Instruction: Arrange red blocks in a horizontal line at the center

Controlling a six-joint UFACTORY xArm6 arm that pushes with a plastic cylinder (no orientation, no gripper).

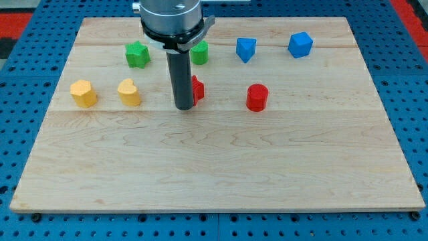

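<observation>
My tip (183, 106) rests on the board a little above its middle. A red block (198, 88) sits right against the rod's right side, partly hidden by it; it looks like a star. A red cylinder (257, 97) stands further to the view's right, at about the same height in the view, apart from the first red block.
A green star block (137, 54) and a second green block (199, 53), partly behind the rod, lie near the view's top. Two blue blocks (246, 49) (300, 45) lie at the top right. A yellow hexagon (83, 93) and a yellow heart (130, 92) lie at the left. The wooden board (214, 174) carries them all.
</observation>
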